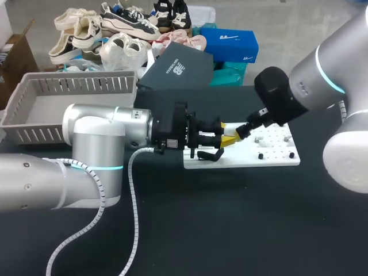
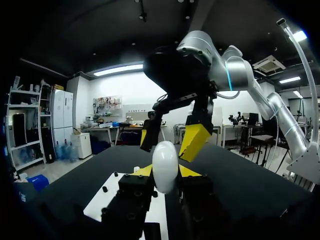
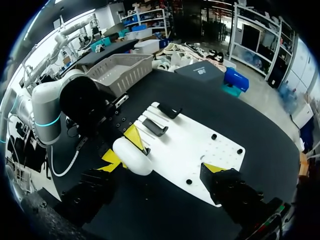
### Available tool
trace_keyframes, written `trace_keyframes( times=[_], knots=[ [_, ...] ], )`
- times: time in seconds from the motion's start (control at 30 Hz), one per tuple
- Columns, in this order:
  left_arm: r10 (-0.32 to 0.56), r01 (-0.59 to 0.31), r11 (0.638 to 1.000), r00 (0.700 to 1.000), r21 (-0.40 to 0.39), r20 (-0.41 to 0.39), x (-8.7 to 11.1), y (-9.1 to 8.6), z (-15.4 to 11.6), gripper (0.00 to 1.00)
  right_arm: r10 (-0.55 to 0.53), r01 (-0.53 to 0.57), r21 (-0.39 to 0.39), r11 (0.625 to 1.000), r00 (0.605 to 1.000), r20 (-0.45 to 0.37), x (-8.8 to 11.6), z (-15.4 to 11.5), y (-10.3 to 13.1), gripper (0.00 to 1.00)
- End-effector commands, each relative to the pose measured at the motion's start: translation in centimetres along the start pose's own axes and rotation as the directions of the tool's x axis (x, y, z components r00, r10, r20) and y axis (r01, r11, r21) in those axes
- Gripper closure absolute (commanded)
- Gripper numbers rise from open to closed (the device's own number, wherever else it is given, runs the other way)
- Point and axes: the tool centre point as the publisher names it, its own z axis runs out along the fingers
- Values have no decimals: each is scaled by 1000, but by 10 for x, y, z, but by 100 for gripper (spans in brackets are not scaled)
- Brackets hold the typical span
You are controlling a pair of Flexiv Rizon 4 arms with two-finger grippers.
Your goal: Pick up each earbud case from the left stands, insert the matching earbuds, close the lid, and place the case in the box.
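A white oval earbud case (image 2: 165, 162) stands upright between the yellow tips of my left gripper (image 2: 165, 172), which is shut on it, lid closed as far as I can see. In the head view the left gripper (image 1: 223, 138) hovers over the left end of the white board (image 1: 276, 161), and the case is visible there. My right gripper (image 3: 162, 166) is wide open around the case (image 3: 132, 156), which lies nearer one of its fingers. In the left wrist view its fingertips (image 2: 195, 141) straddle the space just beyond the case. Black stands (image 3: 154, 127) sit on the board.
Small black and white pegs or earbuds (image 1: 260, 156) dot the right half of the board. A grey slatted basket (image 1: 34, 118) stands at the table's far left. A dark box (image 1: 178, 69) lies at the far edge behind the board.
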Motion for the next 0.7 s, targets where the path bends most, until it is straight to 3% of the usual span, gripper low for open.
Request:
trace_keyframes(
  times=[0.03, 0.7],
  knots=[
    [1, -1, 1000, 1000, -3, 2, 0, -1, 0, 100, 5, -5, 13, 1000, 1000, 1, -1, 2, 0, 0],
    [1, -1, 1000, 1000, -3, 2, 0, -1, 0, 100, -8, 8, 28, 1000, 1000, 20, -15, -7, -2, 0]
  ],
)
